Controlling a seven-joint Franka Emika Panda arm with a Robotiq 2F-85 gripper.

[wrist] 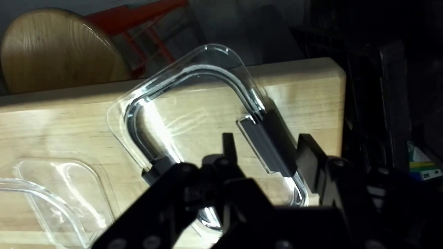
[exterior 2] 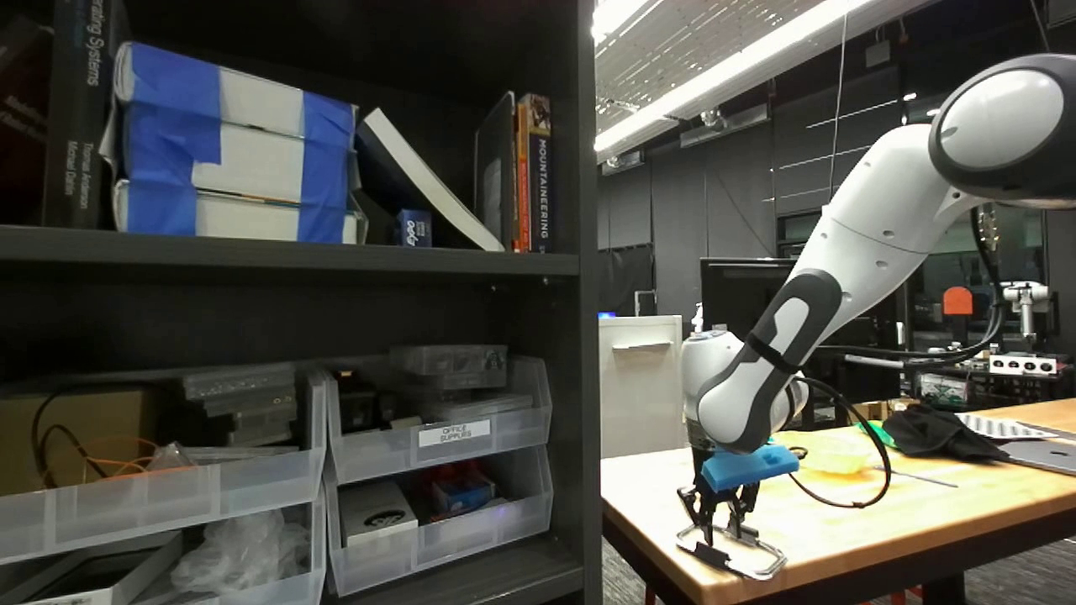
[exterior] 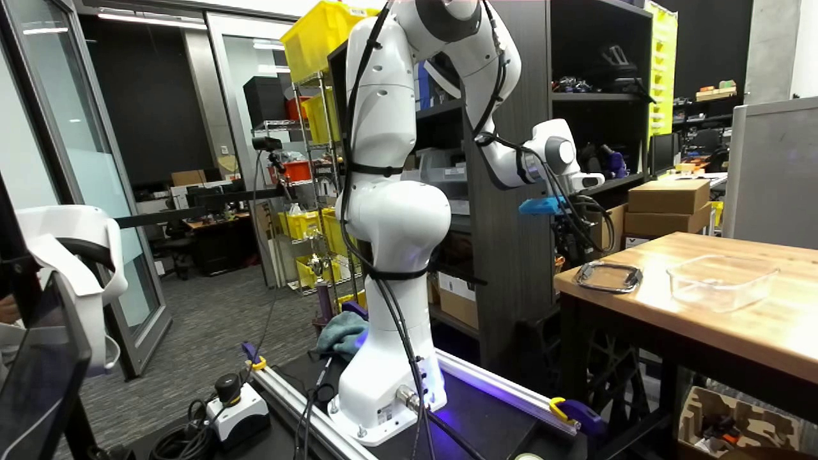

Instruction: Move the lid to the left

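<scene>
The lid (wrist: 187, 114), see-through with a dark-looking rim and dark side clips, is at the table's corner in both exterior views. One corner of it shows past the table edge in the wrist view. My gripper (wrist: 268, 142) is over the lid with its jaws apart. A dark clip (wrist: 273, 143) of the lid lies between them. Bare wood separates this clip from the left finger (wrist: 228, 148); the right finger (wrist: 306, 166) is close against its outer side, and whether they touch I cannot tell. In an exterior view the lid (exterior 2: 731, 555) sits beneath the fingers.
A deeper clear box (exterior: 722, 291) stands on the wooden table (exterior: 786, 332), beside the lid. Dark shelving (exterior: 511, 268) rises behind the arm. A round stool (wrist: 59, 52) is beyond the table edge. Black cloth (exterior 2: 941, 433) lies further along the tabletop.
</scene>
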